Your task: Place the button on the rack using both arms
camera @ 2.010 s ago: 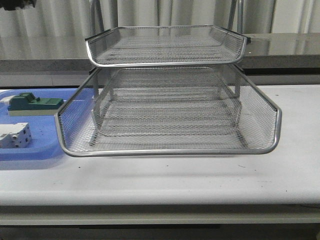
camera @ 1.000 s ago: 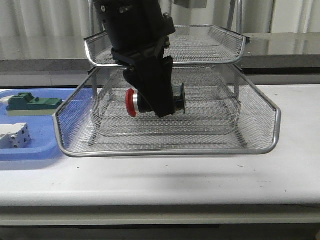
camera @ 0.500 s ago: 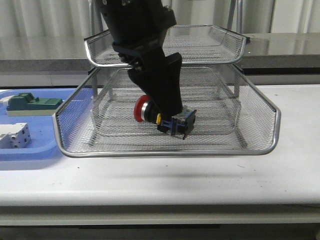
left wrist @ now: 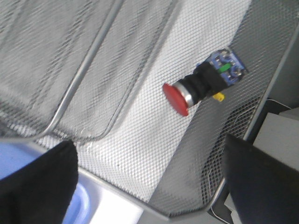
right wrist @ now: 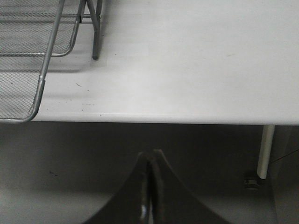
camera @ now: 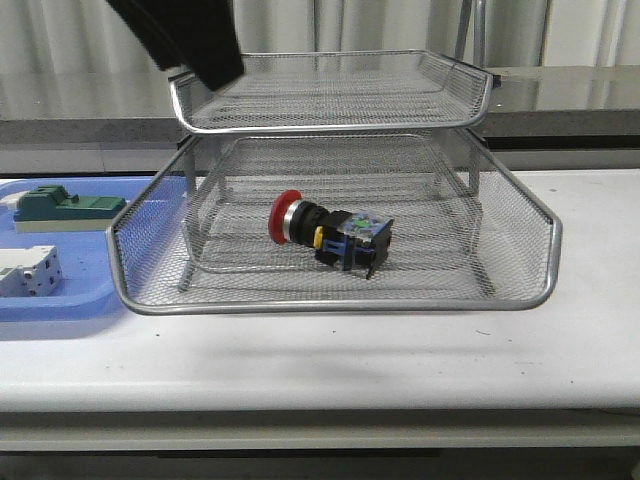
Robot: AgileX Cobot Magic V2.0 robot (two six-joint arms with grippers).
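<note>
The button (camera: 328, 234), red cap on a black body with yellow and blue bits, lies on its side in the lowest tier of the silver wire-mesh rack (camera: 340, 296). It also shows in the left wrist view (left wrist: 202, 83), free on the mesh. My left gripper (left wrist: 149, 172) is open and empty, its black fingers (left wrist: 39, 182) wide apart above the tray's front rim; in the front view only a black part of it (camera: 185, 35) shows at the upper left. My right gripper (right wrist: 150, 161) is shut and empty, up near the table's front edge to the right of the rack (right wrist: 28, 70).
A flat blue tray (camera: 60, 300) stands left of the rack, holding a green block (camera: 65, 207) and a white terminal block (camera: 30, 270). The white table (camera: 400, 350) runs in front and to the right. A table leg (right wrist: 265, 151) shows in the right wrist view.
My left gripper has let go of the button and drawn up and to the left, out of the rack. The button stays lying in the lowest tier.
</note>
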